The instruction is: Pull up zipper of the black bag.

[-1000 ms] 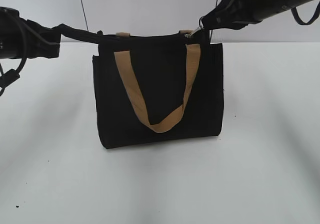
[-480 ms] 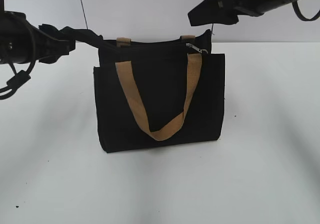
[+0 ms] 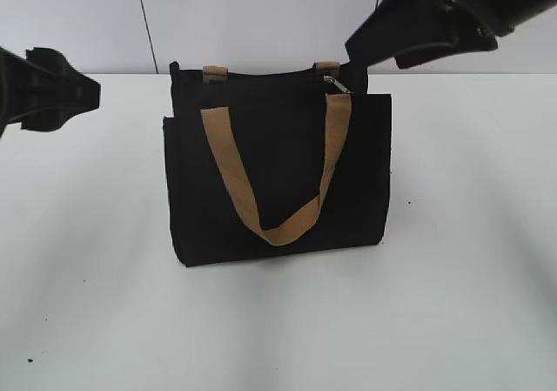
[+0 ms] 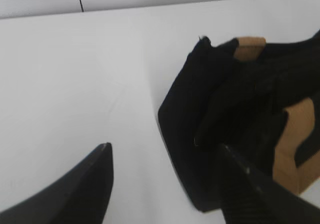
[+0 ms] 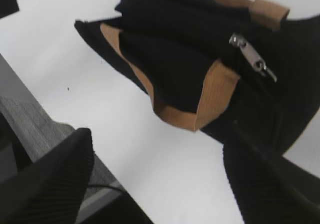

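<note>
The black bag [image 3: 278, 173] stands upright on the white table, its front tan handle [image 3: 278, 221] hanging in a V. The silver zipper pull [image 3: 338, 84] lies at the right end of the top zip line; it also shows in the right wrist view [image 5: 252, 59]. My left gripper [image 3: 65, 95] is open and empty, well left of the bag; in the left wrist view [image 4: 165, 156] its fingers stand apart beside the bag's end [image 4: 200, 134]. My right gripper [image 3: 383, 47] is open and empty, above the bag's top right corner; the right wrist view [image 5: 160, 149] shows it spread wide.
The white table [image 3: 278, 321] runs out around the bag on all sides. A pale wall with dark vertical seams [image 3: 146, 25] stands behind. The table's edge and a grey floor [image 5: 30, 119] show in the right wrist view.
My left gripper let go of the bag's left top corner and drew back left. My right gripper released the zipper pull and lifted up and right. The bag's top has settled.
</note>
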You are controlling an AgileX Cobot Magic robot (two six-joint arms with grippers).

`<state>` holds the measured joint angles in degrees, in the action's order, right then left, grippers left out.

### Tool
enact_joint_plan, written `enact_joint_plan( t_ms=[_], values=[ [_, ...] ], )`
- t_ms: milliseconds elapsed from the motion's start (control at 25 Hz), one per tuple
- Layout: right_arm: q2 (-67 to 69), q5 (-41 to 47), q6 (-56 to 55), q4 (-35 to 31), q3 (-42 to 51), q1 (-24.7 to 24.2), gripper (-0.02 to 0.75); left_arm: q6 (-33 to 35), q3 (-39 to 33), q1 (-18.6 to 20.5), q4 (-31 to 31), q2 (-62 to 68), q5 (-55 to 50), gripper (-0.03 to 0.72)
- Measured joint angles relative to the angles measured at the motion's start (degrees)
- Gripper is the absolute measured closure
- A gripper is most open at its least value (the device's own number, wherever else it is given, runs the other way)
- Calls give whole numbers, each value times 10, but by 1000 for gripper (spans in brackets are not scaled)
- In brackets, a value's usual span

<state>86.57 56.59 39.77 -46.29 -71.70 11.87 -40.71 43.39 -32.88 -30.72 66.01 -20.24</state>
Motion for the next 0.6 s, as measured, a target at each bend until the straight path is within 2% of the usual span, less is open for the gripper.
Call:
enact_joint_plan(
  t_ms=[120,240,360,600],
  values=[
    [-17,51,-34,47,0,0,139,10,0,-41,43,-41,-93,192],
    [-45,96,-59,76,0,0,164,57,0,-72,91,-78,-176,192],
    [-84,125,-76,95,0,0,172,94,0,-86,124,-119,-238,192],
    [-200,128,-146,154,11,0,172,148,1,-88,161,-250,-347,192]
  ],
)
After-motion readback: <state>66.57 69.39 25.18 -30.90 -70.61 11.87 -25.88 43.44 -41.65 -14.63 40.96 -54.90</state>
